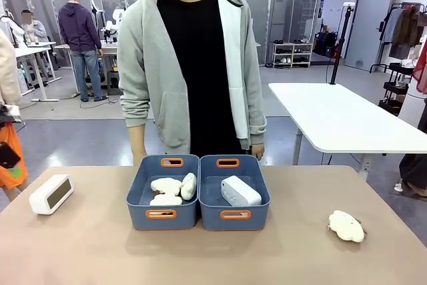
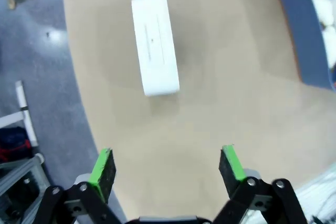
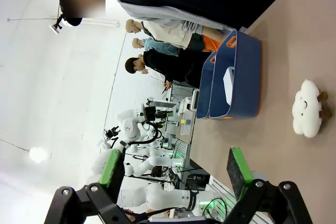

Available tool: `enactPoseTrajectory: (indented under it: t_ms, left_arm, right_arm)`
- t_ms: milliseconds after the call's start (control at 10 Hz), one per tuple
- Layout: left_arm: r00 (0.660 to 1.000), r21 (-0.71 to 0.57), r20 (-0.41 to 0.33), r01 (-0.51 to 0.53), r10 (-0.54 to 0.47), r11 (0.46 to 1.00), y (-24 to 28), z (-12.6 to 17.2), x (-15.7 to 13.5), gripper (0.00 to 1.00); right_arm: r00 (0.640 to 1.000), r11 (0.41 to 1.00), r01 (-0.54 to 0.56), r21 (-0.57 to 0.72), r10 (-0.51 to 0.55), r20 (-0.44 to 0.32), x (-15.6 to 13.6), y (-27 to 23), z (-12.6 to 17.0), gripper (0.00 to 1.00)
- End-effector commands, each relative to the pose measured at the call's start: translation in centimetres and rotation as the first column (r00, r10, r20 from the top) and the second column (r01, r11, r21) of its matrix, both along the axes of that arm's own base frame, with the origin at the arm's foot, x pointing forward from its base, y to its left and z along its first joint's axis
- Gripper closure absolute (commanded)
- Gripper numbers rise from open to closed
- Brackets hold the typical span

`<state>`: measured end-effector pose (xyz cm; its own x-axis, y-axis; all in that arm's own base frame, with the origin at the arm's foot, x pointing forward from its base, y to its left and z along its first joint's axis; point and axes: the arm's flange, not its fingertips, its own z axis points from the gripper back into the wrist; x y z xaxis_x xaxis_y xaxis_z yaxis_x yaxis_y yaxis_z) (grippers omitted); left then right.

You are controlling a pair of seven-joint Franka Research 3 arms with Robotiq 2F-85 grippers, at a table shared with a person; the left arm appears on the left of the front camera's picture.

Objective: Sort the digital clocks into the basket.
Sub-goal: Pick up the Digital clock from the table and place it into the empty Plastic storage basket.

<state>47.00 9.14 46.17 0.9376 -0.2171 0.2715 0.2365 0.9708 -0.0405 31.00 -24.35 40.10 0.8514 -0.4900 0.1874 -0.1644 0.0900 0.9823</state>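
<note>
On the table [image 1: 80, 245]: two clocks [image 1: 51, 193], two baskets [image 1: 257, 218].

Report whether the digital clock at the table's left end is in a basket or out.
Out. The digital clock sits on the bare table, left of the left basket and apart from it.

Bright, even overhead light, soft shadows, blurry left wrist view.
</note>
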Motion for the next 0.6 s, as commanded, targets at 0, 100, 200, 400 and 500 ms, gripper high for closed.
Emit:
enactPoseTrajectory:
  t_ms: [0,100,200,400,500]
  left_arm:
    - [0.998,0.044,0.06,-0.029,0.026,0.999,0.0,-1.9,4.8,0.0]
    - [0.999,0.062,0.045,0.004,-0.006,0.998,-0.2,-3.4,6.2,0.0]
    - [0.999,0.013,0.026,0.042,-0.043,0.999,-0.3,-4.5,7.1,0.0]
    - [0.998,0.02,-0.004,0.062,-0.062,0.998,-0.7,-6.7,8.1,0.0]
    - [0.998,0.008,-0.005,0.063,-0.063,0.998,-1.1,-8.0,9.1,0.0]
  right_arm:
    - [1.0,1.0,-0.011,-0.006,0.011,0.001,-0.3,0.0,0.2,0.0]
    - [1.0,1.0,-0.011,-0.006,0.011,0.001,-0.3,0.0,0.2,0.0]
    - [1.0,1.0,-0.011,-0.006,0.011,0.001,-0.3,0.0,0.2,0.0]
    - [1.0,1.0,-0.011,-0.006,0.011,0.001,-0.3,0.0,0.2,0.0]
    - [1.0,1.0,-0.011,-0.006,0.011,0.001,-0.3,0.0,0.2,0.0]
